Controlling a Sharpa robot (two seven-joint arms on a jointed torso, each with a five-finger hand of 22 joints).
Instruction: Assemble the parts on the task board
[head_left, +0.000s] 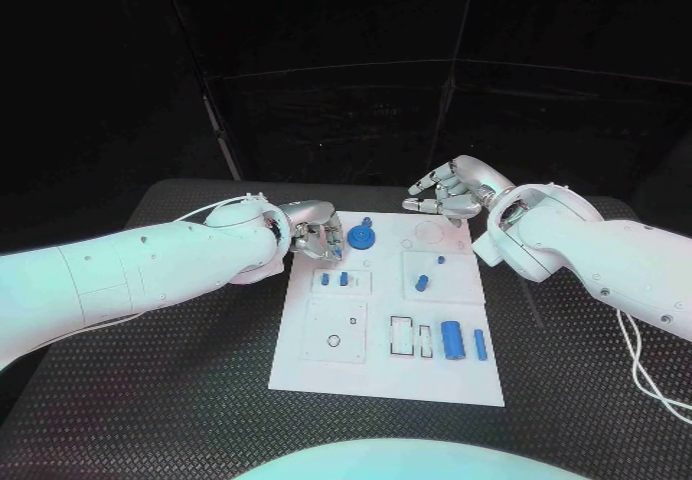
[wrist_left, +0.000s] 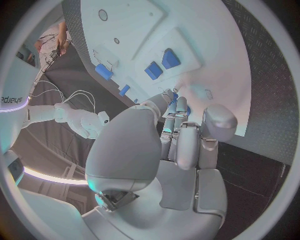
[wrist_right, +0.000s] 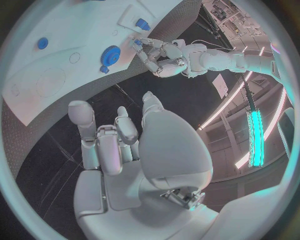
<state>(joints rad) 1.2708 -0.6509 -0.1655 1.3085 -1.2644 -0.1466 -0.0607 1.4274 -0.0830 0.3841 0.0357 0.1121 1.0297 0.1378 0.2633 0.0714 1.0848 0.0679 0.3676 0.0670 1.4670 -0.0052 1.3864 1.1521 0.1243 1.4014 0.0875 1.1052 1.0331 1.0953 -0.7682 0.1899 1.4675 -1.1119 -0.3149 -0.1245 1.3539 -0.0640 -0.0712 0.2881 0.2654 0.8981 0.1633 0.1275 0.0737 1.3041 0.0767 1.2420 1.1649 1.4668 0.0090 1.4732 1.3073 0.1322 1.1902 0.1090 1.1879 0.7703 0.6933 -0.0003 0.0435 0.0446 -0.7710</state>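
Parts on the task board (head_left: 325, 365) are small blue pieces, and you should expect them to be light, rigid plastic, smooth enough to slip if pinched loosely. That is a judgement from their look, not something tested.

Picture the white board as a clock face lying on the black bench (head_left: 173, 390). A blue gear (head_left: 361, 236) with a toothed rim sits near 12 o'clock, at the far edge. Take it by the rim or its small raised centre. Two small blue blocks (head_left: 335, 279) rest in a recess toward 10 o'clock. A short blue peg (head_left: 423, 284) stands toward 1 o'clock. A blue cylinder (head_left: 453, 339) and a slimmer blue bar (head_left: 480, 345) lie side by side near 4 o'clock. Grip these across their narrow width.

Your left robot hand (head_left: 315, 232) is at the board's far left corner, just beside the gear, fingers curled down toward the surface. Whether it pinches anything cannot be told. Your right robot hand (head_left: 450, 192) hovers beyond the far right corner, fingers loosely apart and holding nothing.
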